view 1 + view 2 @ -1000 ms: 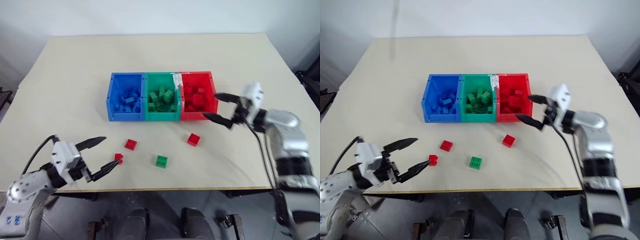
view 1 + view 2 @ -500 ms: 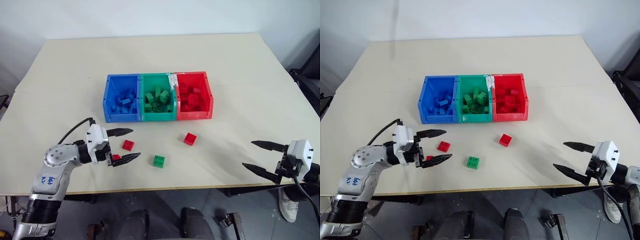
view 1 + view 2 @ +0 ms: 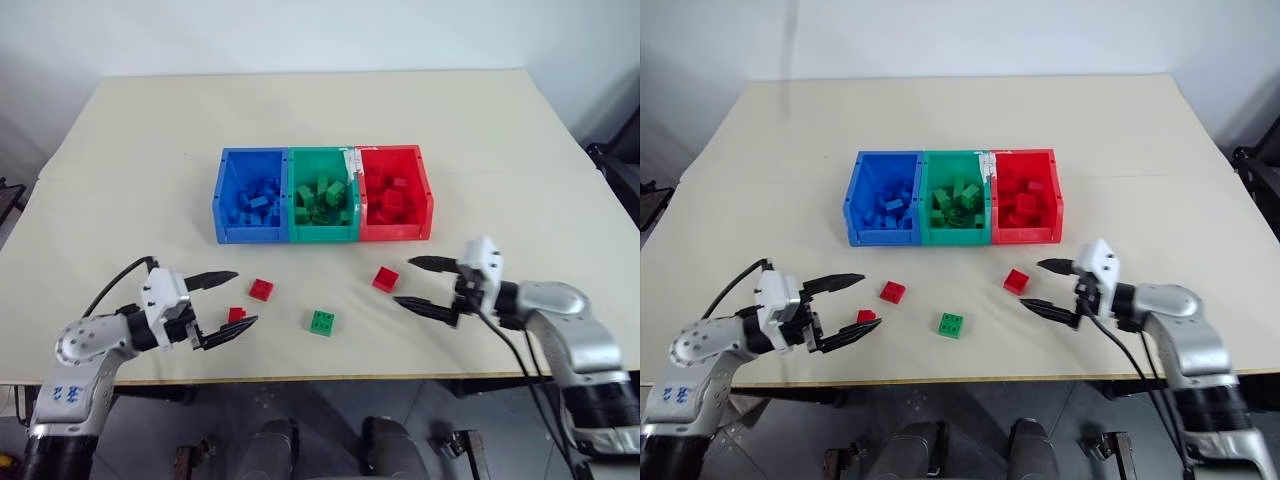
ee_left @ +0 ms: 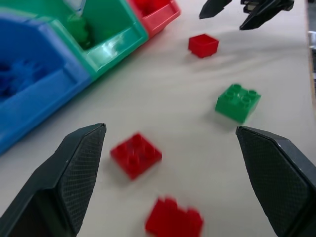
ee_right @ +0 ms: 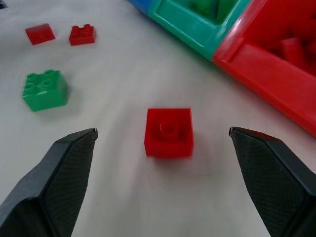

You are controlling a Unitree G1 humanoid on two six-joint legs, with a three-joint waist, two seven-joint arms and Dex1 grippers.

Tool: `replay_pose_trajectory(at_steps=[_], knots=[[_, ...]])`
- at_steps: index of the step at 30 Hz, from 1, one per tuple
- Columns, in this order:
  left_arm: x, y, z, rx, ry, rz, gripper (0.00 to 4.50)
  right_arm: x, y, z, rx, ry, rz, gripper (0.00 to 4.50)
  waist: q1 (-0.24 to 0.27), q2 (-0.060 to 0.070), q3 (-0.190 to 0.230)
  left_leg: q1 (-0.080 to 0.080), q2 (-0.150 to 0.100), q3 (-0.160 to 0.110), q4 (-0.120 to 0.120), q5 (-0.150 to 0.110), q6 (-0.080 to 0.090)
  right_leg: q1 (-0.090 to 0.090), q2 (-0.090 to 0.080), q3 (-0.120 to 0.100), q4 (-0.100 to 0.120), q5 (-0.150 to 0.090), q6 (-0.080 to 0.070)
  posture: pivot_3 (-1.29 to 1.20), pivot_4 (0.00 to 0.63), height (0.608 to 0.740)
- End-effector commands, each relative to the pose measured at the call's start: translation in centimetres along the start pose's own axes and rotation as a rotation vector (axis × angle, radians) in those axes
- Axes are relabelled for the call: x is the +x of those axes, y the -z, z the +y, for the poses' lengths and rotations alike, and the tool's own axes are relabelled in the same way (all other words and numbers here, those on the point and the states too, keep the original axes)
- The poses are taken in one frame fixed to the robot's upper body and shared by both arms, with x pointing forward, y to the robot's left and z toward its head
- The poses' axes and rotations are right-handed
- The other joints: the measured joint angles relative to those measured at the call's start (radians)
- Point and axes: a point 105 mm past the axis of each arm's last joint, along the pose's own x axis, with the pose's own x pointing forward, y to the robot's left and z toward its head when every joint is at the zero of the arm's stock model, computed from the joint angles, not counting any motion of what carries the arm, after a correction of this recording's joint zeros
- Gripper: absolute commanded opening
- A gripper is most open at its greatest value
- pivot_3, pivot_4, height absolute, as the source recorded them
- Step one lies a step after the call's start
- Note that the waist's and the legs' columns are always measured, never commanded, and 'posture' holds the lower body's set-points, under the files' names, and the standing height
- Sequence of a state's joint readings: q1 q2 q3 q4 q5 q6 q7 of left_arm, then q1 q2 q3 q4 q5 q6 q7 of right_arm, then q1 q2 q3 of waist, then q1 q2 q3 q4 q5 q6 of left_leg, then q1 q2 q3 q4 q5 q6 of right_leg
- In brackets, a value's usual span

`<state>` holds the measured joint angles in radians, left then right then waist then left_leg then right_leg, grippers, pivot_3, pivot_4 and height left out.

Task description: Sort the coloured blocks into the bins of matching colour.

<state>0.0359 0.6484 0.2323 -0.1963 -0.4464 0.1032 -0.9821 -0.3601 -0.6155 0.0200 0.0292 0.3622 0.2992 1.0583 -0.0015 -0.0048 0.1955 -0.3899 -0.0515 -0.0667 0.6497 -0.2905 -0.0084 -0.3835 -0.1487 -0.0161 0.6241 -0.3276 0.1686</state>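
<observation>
A wide cream table (image 3: 330,120) stands before a plain pale wall. On it sit three joined plastic bins (image 3: 323,193), blue, green and red, already with blocks inside. The left gripper (image 3: 221,303) is fully open and empty; a small red studded block (image 3: 236,315) lies between its fingers, perhaps touching the lower one. The right gripper (image 3: 418,282) is also wide open and empty, and points at a red block (image 3: 385,278) just beside its tips. A green block (image 3: 322,322) and another red block (image 3: 262,289) lie between the two grippers.

Bare table (image 3: 560,210) flanks the bins (image 3: 323,236); loose blocks (image 3: 322,322) dot the front.
</observation>
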Motion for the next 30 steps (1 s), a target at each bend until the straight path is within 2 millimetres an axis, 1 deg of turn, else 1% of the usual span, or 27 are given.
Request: replay_pose_trajectory(at_steps=[1, 2, 3, 5, 7, 10, 12, 15, 17, 19, 21, 24, 25, 26, 29, 30], knots=[[-1.0, -1.4, -0.5, 0.041, -0.047, -0.023, 4.5, 2.2, 0.9, -0.8, -0.005, 0.038, 0.051, 4.47, 0.001, 0.0, 0.0, 0.0, 0.0, 0.0, 0.0, 0.0, 0.0, 0.0, 0.0, 0.0, 0.0, 0.0, 0.0, 0.0, 0.15, 0.74], [-1.1, -1.4, -0.6, 0.04, -0.054, -0.022, 4.5, 2.6, 0.9, -1.0, -0.004, 0.045, 0.05, 4.47, 0.002, 0.0, 0.0, 0.0, 0.0, 0.0, 0.0, 0.0, 0.0, 0.0, 0.0, 0.0, 0.0, 0.0, 0.0, 0.0, 0.15, 0.74], [-1.3, -1.4, -0.7, 0.039, -0.061, -0.02, 4.5, 3.1, 0.8, -1.2, -0.002, 0.056, 0.045, 4.3, 0.003, 0.0, 0.0, 0.0, 0.0, 0.0, 0.0, 0.0, 0.0, -0.001, 0.0, 0.0, 0.0, 0.0, 0.0, 0.0, 0.15, 0.74], [-1.6, -1.4, -0.9, 0.036, -0.074, -0.016, 4.5, 3.8, 0.8, -1.1, 0.0, 0.052, 0.044, 3.82, 0.002, 0.0, 0.0, 0.0, -0.001, -0.001, 0.0, 0.0, 0.0, -0.001, 0.0, 0.0, 0.0, 0.0, 0.0, 0.0, 0.15, 0.74], [-1.7, -1.5, -1.1, 0.034, -0.077, -0.014, 4.5, 4.0, 0.8, -1.0, -0.004, 0.048, 0.042, 3.2, 0.001, 0.0, 0.0, 0.0, 0.0, -0.001, 0.0, 0.0, 0.0, 0.0, 0.0, -0.001, 0.0, 0.0, 0.0, 0.0, 0.15, 0.74], [-1.7, -1.6, -1.2, 0.032, -0.082, -0.017, 4.5, 3.8, 0.7, -0.9, -0.012, 0.044, 0.031, 2.13, -0.001, 0.0, 0.0, 0.0, -0.001, -0.001, -0.001, 0.0, 0.0, 0.0, 0.0, -0.001, 0.001, 0.0, 0.0, 0.0, 0.15, 0.74], [-1.7, -1.6, -1.2, 0.029, -0.087, -0.02, 4.5, 3.5, 0.2, -0.9, -0.017, 0.044, 0.011, 1.48, -0.001, 0.0, 0.0, 0.0, 0.0, -0.001, -0.001, 0.0, 0.0, 0.0, 0.0, -0.001, 0.001, 0.0, 0.0, 0.0, 0.15, 0.74], [-1.6, -1.7, -1.2, 0.025, -0.093, -0.03, 4.5, 3.0, -1.2, -1.3, -0.038, 0.05, -0.031, 1.51, -0.001, 0.0, 0.0, 0.0, -0.001, -0.001, -0.001, 0.0, 0.0, 0.0, 0.0, 0.0, 0.001, 0.0, 0.0, 0.0, 0.15, 0.74], [-1.6, -1.9, -0.9, 0.014, -0.12, -0.057, 4.5, 3.0, -3.5, -1.5, -0.038, 0.053, -0.106, 1.51, -0.001, 0.0, 0.0, 0.0, -0.001, -0.001, -0.001, 0.0, 0.0, 0.0, 0.0, -0.001, 0.001, 0.0, 0.0, 0.0, 0.15, 0.74], [-1.6, -2.2, -0.4, -0.002, -0.166, -0.092, 4.5, 3.0, -5.9, -2.5, -0.033, 0.097, -0.187, 1.51, -0.001, 0.0, 0.0, 0.0, 0.0, 0.0, -0.001, 0.0, 0.0, -0.001, 0.0, 0.0, 0.001, 0.0, 0.0, 0.0, 0.15, 0.74], [-1.6, -2.5, -0.1, -0.011, -0.198, -0.111, 4.5, 2.9, -7.3, -3.3, -0.028, 0.135, -0.229, 1.51, -0.004, 0.0, 0.0, 0.0, 0.0, 0.0, 0.0, 0.0, 0.0, -0.001, 0.0, 0.0, 0.001, 0.0, 0.0, 0.0, 0.15, 0.74], [-2.1, -2.7, 0.3, -0.024, -0.26, -0.133, 4.5, 2.8, -9.7, -7.0, -0.061, 0.302, -0.268, 1.51, -0.006, 0.0, 0.0, 0.0, 0.0, 0.0, -0.001, 0.0, -0.001, -0.001, 0.001, 0.0, 0.002, 0.0, 0.0, 0.0, 0.15, 0.74], [-2.2, -2.7, 0.2, -0.027, -0.268, -0.135, 4.5, 2.8, -10.1, -8.0, -0.066, 0.347, -0.271, 1.51, -0.006, 0.0, 0.0, 0.0, 0.0, 0.0, -0.001, 0.0, -0.001, -0.001, 0.001, 0.0, 0.003, 0.0, 0.0, 0.0, 0.15, 0.74], [-2.2, -2.7, 0.2, -0.029, -0.271, -0.135, 4.5, 2.8, -10.3, -8.5, -0.069, 0.37, -0.272, 1.51, -0.006, 0.0, 0.0, -0.001, -0.001, 0.0, -0.001, 0.0, -0.001, -0.002, 0.001, 0.0, 0.003, 0.0, 0.0, 0.0, 0.15, 0.74], [-2.4, -2.3, -0.2, -0.035, -0.277, -0.124, 4.5, 3.1, -10.9, -11.4, -0.098, 0.49, -0.256, 1.51, -0.004, 0.0, 0.0, -0.001, -0.001, 0.0, -0.002, -0.001, 0.0, -0.002, 0.001, 0.0, 0.003, 0.0, -0.001, 0.0, 0.15, 0.74], [-2.4, -2.3, -0.3, -0.036, -0.279, -0.123, 4.5, 3.5, -10.9, -12.0, -0.077, 0.501, -0.243, 1.86, -0.006, 0.0, 0.0, -0.001, -0.003, 0.0, -0.002, -0.001, 0.0, -0.003, 0.001, 0.0, 0.003, 0.0, -0.001, 0.0, 0.15, 0.74]])
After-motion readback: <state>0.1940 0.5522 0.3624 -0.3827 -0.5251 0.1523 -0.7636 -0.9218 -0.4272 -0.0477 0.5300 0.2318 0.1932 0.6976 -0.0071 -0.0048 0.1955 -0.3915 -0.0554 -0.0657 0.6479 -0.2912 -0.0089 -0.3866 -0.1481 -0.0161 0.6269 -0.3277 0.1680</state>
